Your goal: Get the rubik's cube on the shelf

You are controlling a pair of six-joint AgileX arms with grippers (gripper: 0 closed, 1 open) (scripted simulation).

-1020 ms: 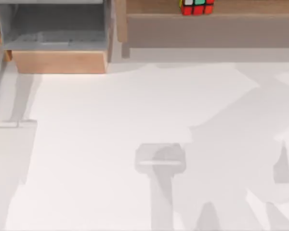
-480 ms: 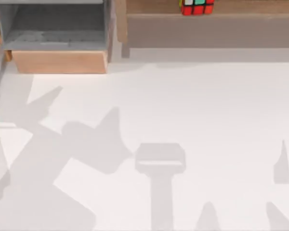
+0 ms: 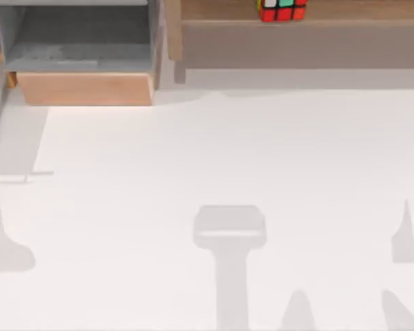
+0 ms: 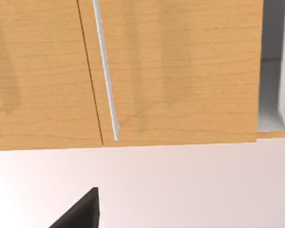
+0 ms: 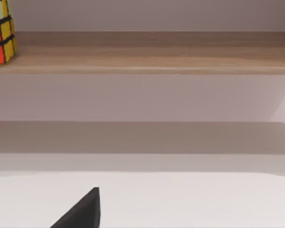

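Note:
The rubik's cube (image 3: 281, 9) stands on the long light-brown shelf (image 3: 214, 9) at the back of the table, right of centre, with its red and green stickers showing. In the right wrist view the cube (image 5: 0, 33) rests on the shelf board (image 5: 156, 59), showing yellow and red faces, well away from my right gripper (image 5: 83, 213), of which a dark tip shows low over the white table. A dark tip of my left gripper (image 4: 80, 213) shows above the table, facing a wooden cabinet front. Neither gripper touches the cube.
A grey-lined box compartment with a wooden front (image 3: 83, 88) sits at the back left. The left wrist view faces wooden cabinet doors with a silver bar handle (image 4: 106, 76). Grey shadows lie on the white table (image 3: 193, 152) along its front and left edges.
The large arm shadows that crossed the table have drawn back to the left edge. The cube has stayed in place on the shelf.

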